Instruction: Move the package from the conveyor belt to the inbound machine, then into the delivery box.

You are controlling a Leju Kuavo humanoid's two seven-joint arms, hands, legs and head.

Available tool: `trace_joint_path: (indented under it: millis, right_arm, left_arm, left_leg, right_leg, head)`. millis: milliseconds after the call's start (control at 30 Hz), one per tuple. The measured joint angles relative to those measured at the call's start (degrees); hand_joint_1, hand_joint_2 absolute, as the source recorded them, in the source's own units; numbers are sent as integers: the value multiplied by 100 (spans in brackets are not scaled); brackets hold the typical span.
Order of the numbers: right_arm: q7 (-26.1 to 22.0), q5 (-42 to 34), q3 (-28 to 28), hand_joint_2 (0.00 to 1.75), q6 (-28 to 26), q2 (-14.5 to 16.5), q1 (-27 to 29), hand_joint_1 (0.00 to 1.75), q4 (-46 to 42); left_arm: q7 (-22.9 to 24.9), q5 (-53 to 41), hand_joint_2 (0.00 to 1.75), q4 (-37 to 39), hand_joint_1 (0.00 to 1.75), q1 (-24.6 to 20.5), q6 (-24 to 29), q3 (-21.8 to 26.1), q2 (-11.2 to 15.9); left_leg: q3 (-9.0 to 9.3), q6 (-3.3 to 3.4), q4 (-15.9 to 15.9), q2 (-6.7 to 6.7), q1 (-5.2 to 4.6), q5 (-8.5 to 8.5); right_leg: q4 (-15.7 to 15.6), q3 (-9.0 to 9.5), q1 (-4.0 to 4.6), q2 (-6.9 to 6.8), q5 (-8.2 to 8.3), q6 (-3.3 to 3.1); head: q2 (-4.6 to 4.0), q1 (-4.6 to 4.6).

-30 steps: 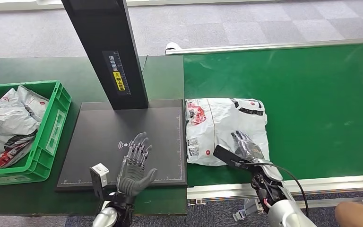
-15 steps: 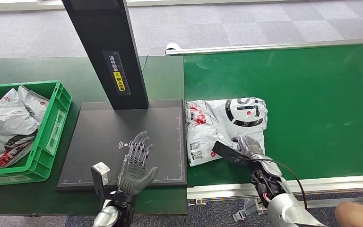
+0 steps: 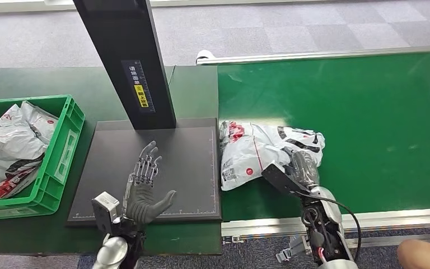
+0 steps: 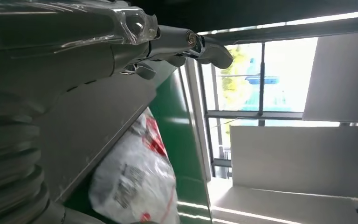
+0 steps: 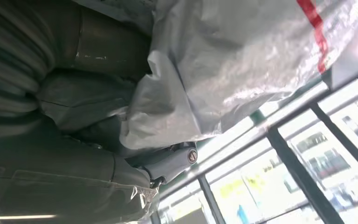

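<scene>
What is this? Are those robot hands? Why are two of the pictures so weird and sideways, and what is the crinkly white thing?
Yes, they belong to a robot. The big picture looks down from its head. The two odd ones come from small cameras at its wrists, so they look tilted. The crinkly thing is a package in a plastic mailing bag, being lifted off the green conveyor belt. The right hand grips its edge. The left hand is open, holding nothing, over the inbound machine, a dark flat plate with a tall post. The green delivery box on the left holds more bags.
</scene>
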Motion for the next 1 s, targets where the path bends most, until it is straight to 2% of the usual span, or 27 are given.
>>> trace_joint_path:
  millis: [167, 333, 500, 700, 833, 1000]
  right_arm:
    - [-53, -366, 9, 175, 244, -247, 705, 173, -2006]
    - [-89, -618, 83, 175, 793, -668, 605, 172, -2731]
    - [-44, -679, 405, 175, 1034, -1061, 61, 173, -2705]
    - [120, -585, 891, 175, 1263, -1179, -642, 175, -2421]
    - [218, -445, 1493, 175, 1645, -1052, -1409, 175, -1725]
    - [240, -375, 2413, 175, 1802, -574, -2179, 175, -557]
  left_arm:
    - [-74, -662, 175, -444, 0, -261, 89, 290, 286]
    - [-186, -814, 175, -496, 0, -559, 235, 604, 579]
    - [-206, -817, 175, -505, 0, -719, 354, 940, 812]
    - [-247, -732, 175, -502, 0, -769, 476, 1229, 998]
    - [-307, -542, 175, -422, 0, -832, 551, 1476, 1134]
    - [-310, -536, 175, -246, 0, -847, 541, 1762, 1276]
  left_leg:
    - [-3, 0, 0, 7, -2, 0]
    - [6, 2, 0, 16, -3, 6]
    - [7, 0, 0, 18, -2, 11]
    - [-4, -1, -1, 14, -1, 11]
    - [1, -2, -2, 33, -1, 12]
    - [5, -11, -2, 25, 7, 18]
  right_leg:
    - [0, -1, -4, 0, 1, 1]
    - [0, 9, -5, 2, 6, 0]
    - [3, 9, -4, 3, 8, -2]
    - [6, 5, -1, 1, 7, -2]
    - [9, 1, -1, 16, 8, -3]
    - [12, 0, 8, 13, 8, -5]
  head:
    - [0, 1]
    - [0, 1]
    - [0, 1]
    - [0, 0]
    - [0, 1]
    - [0, 0]
